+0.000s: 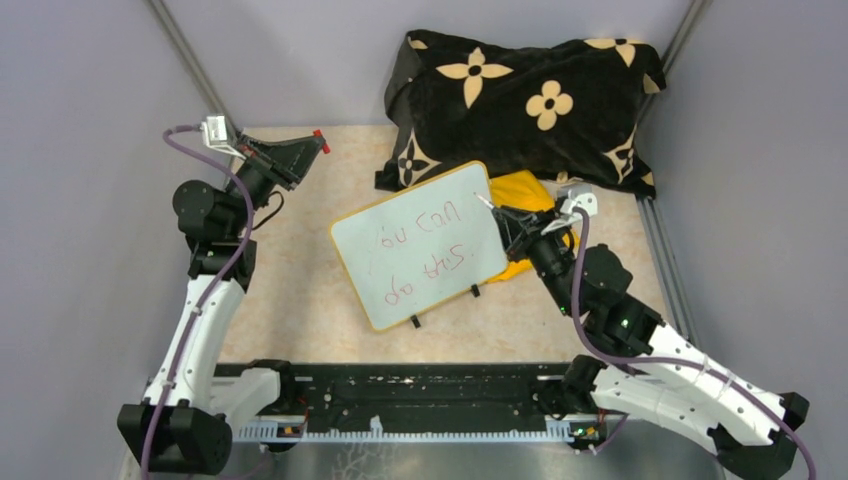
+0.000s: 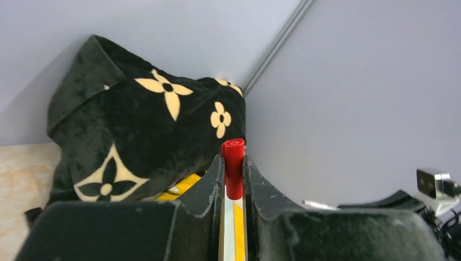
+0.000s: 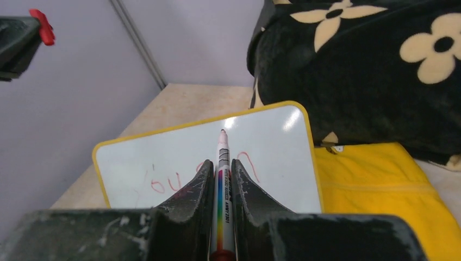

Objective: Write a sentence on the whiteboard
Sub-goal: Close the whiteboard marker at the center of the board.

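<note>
The whiteboard [image 1: 420,245] with an orange-yellow rim lies tilted at the table's middle, and also shows in the right wrist view [image 3: 163,157]. The sentence [image 1: 425,252] is two short lines of thin red letters; part of it shows in the right wrist view [image 3: 163,185]. My right gripper [image 1: 512,225] [image 3: 222,163] is shut on a white marker [image 3: 222,179] with a rainbow label. Its tip points at the board's far right part; I cannot tell whether it touches. My left gripper [image 1: 312,145] [image 2: 233,160] is shut on a red marker cap [image 2: 234,163], held high at the far left, away from the board.
A black pillow with cream flowers [image 1: 520,100] lies at the back, behind the board. A folded yellow cloth [image 1: 525,195] [image 3: 375,190] sits under the board's right side. Two small black feet [image 1: 414,322] stick out at the board's near edge. Grey walls close in both sides.
</note>
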{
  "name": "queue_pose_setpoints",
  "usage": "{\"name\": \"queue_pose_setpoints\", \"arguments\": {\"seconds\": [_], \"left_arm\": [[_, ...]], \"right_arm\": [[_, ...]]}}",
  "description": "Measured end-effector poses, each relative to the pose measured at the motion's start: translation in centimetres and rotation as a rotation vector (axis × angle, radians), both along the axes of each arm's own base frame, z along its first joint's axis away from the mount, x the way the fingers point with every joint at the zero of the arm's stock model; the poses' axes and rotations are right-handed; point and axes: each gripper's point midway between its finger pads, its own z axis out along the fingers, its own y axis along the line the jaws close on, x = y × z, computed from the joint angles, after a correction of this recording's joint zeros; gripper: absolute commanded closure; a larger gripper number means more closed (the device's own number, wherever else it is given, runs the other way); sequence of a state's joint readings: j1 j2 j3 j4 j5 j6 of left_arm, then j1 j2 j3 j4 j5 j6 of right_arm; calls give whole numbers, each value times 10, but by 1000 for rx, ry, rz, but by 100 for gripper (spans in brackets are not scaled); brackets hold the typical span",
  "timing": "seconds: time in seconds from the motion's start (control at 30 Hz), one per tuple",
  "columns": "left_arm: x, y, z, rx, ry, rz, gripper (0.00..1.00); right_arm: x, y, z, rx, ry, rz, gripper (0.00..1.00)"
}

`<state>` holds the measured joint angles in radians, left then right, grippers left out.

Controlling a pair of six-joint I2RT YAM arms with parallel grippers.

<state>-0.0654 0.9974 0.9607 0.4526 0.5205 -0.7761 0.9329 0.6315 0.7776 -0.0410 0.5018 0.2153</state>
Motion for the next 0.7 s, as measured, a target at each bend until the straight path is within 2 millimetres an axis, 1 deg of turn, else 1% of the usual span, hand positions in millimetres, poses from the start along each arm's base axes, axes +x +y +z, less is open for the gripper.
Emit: {"name": "queue_pose_setpoints", "arguments": {"seconds": [0.13,0.23,0.27,0.33,0.47,0.53,0.6,0.7], "left_arm": [[-11,-7,-4,-38,-8,-69,100],[-21,-12,4,-82,-28,-123,100],[-27,-14,12,-107,-47,-152,100],[-32,-15,19,-134,-61,-177,100],[-47,-17,41,-235,-90,-250,100],[-51,-16,48,-284,-90,-274,100],[-54,-15,53,-333,-83,-289,100],[-57,-15,58,-391,-55,-316,100]], "right_arm": [[5,16,29,35,-75,33,100],[5,33,49,62,-135,66,100],[3,41,57,73,-162,85,100],[-4,58,68,81,-214,123,100],[-30,96,92,93,-351,206,100],[-44,106,105,112,-422,224,100],[-52,113,115,128,-483,227,100],[-59,121,122,135,-549,215,100]]}}
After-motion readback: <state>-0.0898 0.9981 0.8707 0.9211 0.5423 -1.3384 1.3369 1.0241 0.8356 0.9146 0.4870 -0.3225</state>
